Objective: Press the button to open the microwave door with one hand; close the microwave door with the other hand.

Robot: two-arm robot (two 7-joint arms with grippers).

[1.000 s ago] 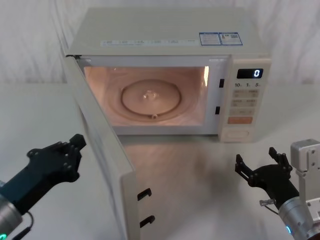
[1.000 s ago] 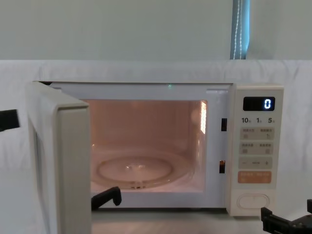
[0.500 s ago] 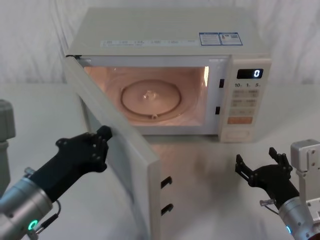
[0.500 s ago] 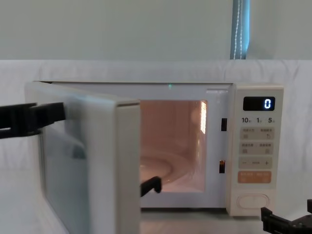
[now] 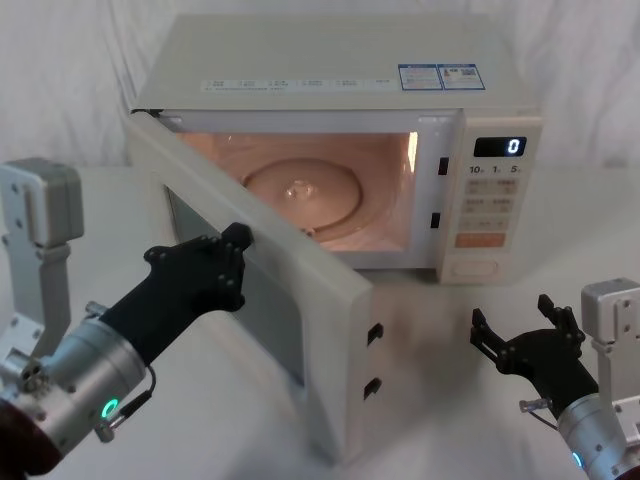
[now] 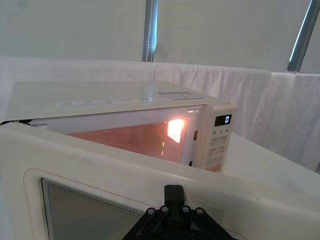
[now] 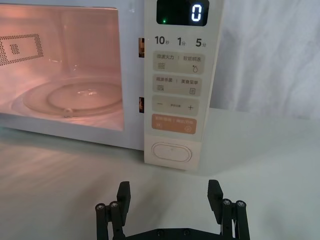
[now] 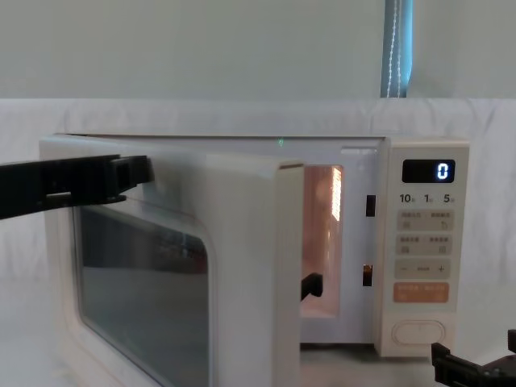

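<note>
1. The microwave door (image 5: 250, 300) stands open, about halfway swung, so the button (image 7: 171, 152) press looks done.
2. My left gripper (image 5: 215, 270) touches the door's outer face; whether its fingers are spread, I cannot tell.
3. My right gripper (image 7: 170, 205) hangs wide and empty, near right, just before the button.
4. Left: push the door fully shut.

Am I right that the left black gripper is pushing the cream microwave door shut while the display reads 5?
Not quite: the black digital display reads 0, clearest in the right wrist view. The rest holds: the left black gripper is against the outer face of the half-open cream microwave door.
</note>
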